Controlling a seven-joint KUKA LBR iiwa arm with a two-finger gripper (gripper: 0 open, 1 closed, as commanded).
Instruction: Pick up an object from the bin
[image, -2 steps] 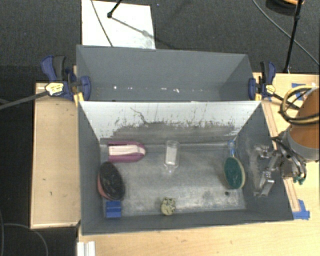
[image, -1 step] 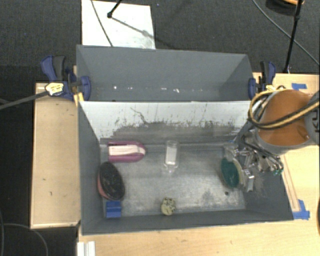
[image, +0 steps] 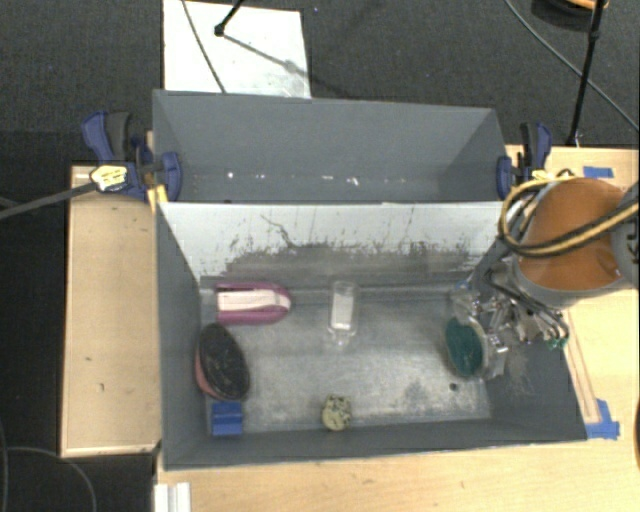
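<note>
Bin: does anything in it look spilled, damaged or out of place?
Nothing stands out. The teal object, clear container, speckled ball and black brush lie loose on the floor, with nothing spilled. Only the bin's back wall shows scuffs.

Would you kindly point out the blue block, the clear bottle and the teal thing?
blue block (image: 227, 419): camera view, middle of its top.
clear bottle (image: 342, 308): camera view, middle of its body.
teal thing (image: 461, 347): camera view, its left side.

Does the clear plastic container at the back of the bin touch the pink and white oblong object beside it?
Apart. The camera view shows bare grey bin floor between the pink and white oblong object and the clear plastic container.
</note>
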